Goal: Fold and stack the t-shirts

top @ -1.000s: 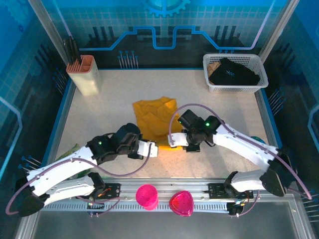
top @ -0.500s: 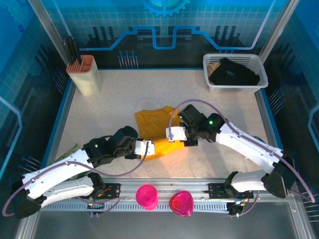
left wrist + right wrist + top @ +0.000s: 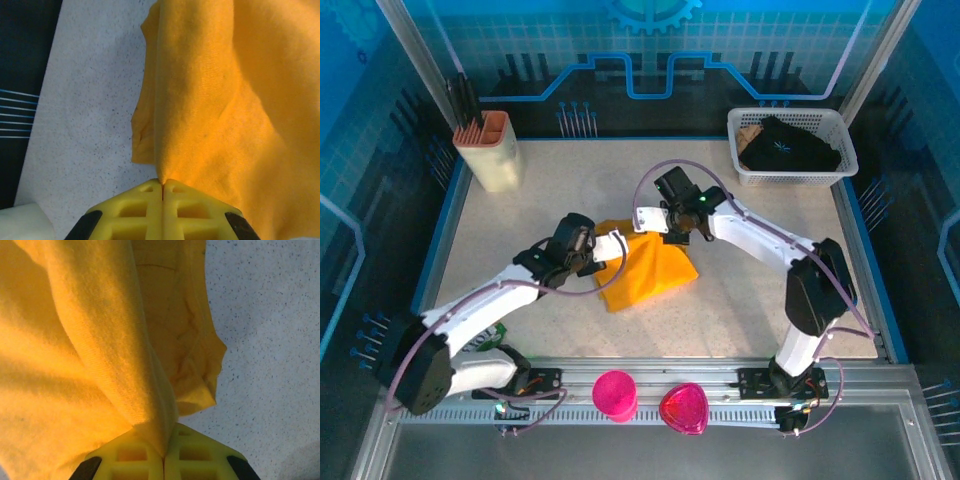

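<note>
Left arm (image 3: 480, 300): white link shells, black joint housings, large black shoulder housing (image 3: 418, 372).
Right arm (image 3: 760, 235): same build, white links, black joints; green indicator lamp (image 3: 701, 199) on black wrist housing.
Left-arm cable (image 3: 510, 287): purple-grey, loose, routed along link.
Right-arm cable (image 3: 650, 172): same colour, looped at wrist.
Left gripper (image 3: 163, 181): yellow fingers (image 3: 142, 202), moulded lattice of rectangular recesses, black corner pieces at outer edges.
Right gripper (image 3: 164, 445): identical yellow lattice fingers (image 3: 197, 452), black corner pieces.

T-shirt (image 3: 655, 275) between left pincer (image 3: 618, 246) and right pincer (image 3: 656, 222)
</note>
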Tool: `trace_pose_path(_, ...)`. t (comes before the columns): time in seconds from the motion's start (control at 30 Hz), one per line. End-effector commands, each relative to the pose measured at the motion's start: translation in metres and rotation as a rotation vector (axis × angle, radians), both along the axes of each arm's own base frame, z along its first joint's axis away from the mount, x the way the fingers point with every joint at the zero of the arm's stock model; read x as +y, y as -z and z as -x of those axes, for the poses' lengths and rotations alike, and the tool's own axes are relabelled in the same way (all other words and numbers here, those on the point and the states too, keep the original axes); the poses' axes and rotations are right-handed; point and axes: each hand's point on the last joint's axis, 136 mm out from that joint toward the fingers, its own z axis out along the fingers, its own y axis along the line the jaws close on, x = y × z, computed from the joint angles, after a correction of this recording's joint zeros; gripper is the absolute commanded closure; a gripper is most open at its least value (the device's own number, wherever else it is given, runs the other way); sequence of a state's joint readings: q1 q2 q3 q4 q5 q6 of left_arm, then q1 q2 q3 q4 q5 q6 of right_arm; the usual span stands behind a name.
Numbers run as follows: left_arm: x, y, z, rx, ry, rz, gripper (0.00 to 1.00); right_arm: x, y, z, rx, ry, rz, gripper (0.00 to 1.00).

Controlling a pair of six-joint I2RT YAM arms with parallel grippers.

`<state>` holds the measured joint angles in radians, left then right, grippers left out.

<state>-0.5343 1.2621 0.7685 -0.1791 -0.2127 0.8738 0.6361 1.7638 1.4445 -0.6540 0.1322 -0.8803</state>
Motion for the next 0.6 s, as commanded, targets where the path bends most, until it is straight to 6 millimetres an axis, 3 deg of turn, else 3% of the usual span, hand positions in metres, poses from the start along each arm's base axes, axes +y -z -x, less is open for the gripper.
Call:
trace_pose_path(0.0, -0.012, -0.017, -0.037, -0.093, 0.007, 0.069, 1.0, 0.003, 0.002, -0.03, -0.044, 0.041, -0.002, 1.0)
trace_pose_path(0.2, -0.008, -0.005, -0.071, -0.113, -0.032, 0.056, 1.0, 0.001, 0.027, -0.065, -0.077, 0.135, 0.021, 1.0)
trace_pose_path(0.5, 0.001, 0.018, -0.109, -0.139, -0.11, 0.049, 1.0, -0.005, 0.048, -0.111, -0.171, 0.288, -0.021, 1.0)
trace_pose_path(0.57, 0.004, 0.022, -0.122, -0.164, -0.148, 0.059, 1.0, -0.008, 0.053, -0.123, -0.19, 0.346, -0.031, 0.86)
